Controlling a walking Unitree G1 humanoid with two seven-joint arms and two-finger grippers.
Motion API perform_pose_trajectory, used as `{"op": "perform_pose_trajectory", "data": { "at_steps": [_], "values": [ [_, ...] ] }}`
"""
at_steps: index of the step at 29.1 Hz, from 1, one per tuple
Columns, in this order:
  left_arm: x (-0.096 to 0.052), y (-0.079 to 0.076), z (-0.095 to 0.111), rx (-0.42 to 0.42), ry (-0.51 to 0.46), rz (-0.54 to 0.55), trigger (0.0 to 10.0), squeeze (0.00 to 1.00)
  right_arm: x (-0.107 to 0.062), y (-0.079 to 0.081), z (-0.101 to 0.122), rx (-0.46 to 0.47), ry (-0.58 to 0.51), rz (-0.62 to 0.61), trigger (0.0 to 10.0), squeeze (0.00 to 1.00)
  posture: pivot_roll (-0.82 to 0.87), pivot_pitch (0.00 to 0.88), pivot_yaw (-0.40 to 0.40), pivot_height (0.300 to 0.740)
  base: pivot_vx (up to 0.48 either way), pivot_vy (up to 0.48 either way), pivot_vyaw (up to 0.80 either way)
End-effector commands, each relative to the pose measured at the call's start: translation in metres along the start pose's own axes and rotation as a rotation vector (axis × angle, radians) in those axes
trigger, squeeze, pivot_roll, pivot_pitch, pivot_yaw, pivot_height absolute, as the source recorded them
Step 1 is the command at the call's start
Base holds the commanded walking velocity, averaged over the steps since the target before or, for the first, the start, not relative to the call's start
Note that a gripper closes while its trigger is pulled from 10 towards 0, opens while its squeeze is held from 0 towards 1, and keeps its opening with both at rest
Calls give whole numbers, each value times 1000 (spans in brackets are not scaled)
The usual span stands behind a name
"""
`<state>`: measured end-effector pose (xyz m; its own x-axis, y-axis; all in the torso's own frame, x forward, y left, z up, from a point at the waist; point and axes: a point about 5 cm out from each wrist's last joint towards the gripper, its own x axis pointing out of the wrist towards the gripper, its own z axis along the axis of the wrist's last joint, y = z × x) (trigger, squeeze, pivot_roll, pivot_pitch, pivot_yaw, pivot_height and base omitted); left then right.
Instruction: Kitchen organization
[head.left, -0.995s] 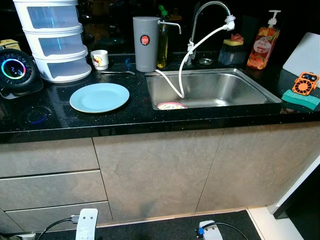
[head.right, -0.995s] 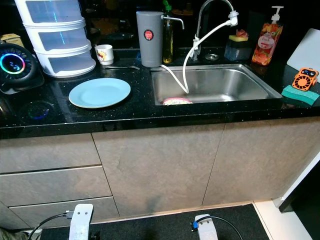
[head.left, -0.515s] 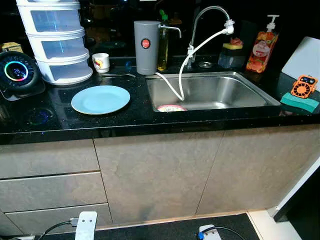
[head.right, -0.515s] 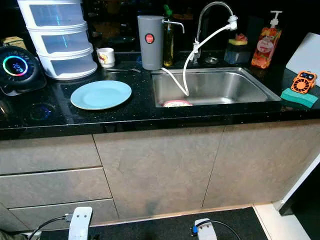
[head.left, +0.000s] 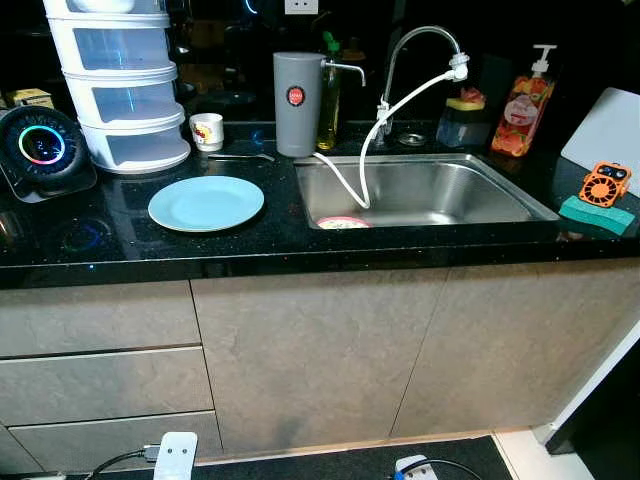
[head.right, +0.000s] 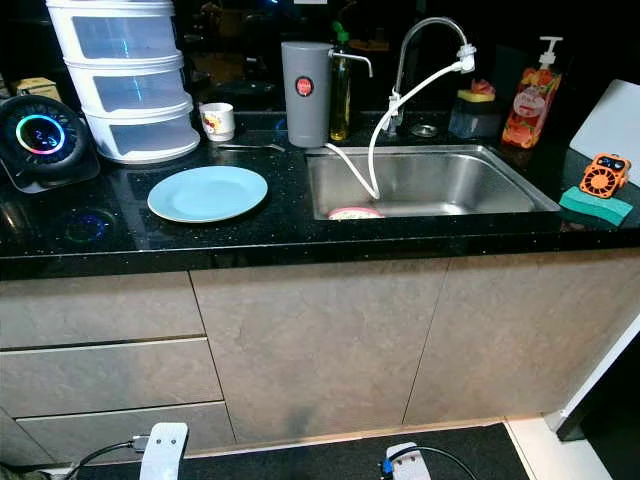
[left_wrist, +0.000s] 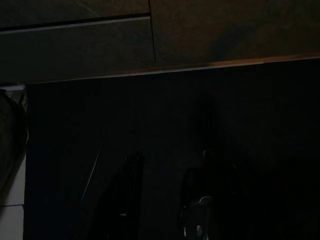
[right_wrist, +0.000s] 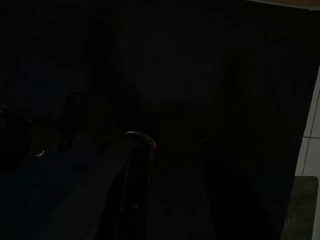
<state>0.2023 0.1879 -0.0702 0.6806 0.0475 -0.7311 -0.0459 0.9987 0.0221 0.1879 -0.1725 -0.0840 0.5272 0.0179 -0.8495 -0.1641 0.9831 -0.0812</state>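
Note:
A light blue plate (head.left: 206, 203) lies on the black counter (head.left: 120, 250), left of the steel sink (head.left: 470, 195). A dish with a pink rim (head.left: 342, 223) sits in the sink's near left corner. A small white cup (head.left: 206, 131) and a metal utensil (head.left: 240, 157) lie behind the plate. A grey canister (head.left: 297, 104) stands by the curved faucet (head.left: 420, 38), whose white hose drops into the sink. Both arms hang idle low before the cabinet. My left gripper (left_wrist: 165, 200) and right gripper (right_wrist: 180, 190) are dim shapes in the dark wrist views.
Stacked white containers (head.left: 125, 90) and a round device with a glowing ring (head.left: 42, 148) stand at the left. An orange soap bottle (head.left: 517, 100), a green sponge (head.left: 598, 213) under an orange gadget, and a white board (head.left: 610, 125) are at the right. Drawers (head.left: 100, 380) lie below.
The whole picture has shifted slightly downward as the camera moved. Nothing on the counter or in the sink has moved, and both arms still hang idle.

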Motion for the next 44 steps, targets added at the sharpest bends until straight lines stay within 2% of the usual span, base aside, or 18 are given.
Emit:
{"op": "perform_pose_trajectory", "data": {
  "at_steps": [1, 8, 22, 31, 39, 44],
  "values": [
    [0, 0, -1, 11, 0, 0, 10000, 0, 0, 2, 1, 1, 1, 4, 10000, 0, 57, 1, -33, 740, 0, 0, 0],
    [0, 5, 8, 8, -58, 16, 10000, 0, 1, 7, 9, -4, -19, 12, 10000, 0, 53, 27, -5, 740, 0, 0, 0],
    [0, 10, 11, 0, -65, 32, 10000, 0, 2, 12, 5, 4, 1, 11, 10000, 0, 84, 65, -21, 740, 0, 0, 0],
    [1, 8, 16, -7, -81, 34, 10000, 0, 2, 15, 3, -7, 18, 5, 10000, 0, 106, 80, -39, 740, 0, 0, 0],
    [1, 5, 13, 5, -71, 26, 10000, 0, 4, 16, 21, -9, 1, -2, 10000, 0, 99, 87, -36, 740, 0, 0, 0],
    [2, 4, 14, 4, -71, 26, 10000, 0, 3, 13, 10, -14, 13, -2, 10000, 0, 99, 85, -42, 740, 0, 0, 0]
  ]
}}
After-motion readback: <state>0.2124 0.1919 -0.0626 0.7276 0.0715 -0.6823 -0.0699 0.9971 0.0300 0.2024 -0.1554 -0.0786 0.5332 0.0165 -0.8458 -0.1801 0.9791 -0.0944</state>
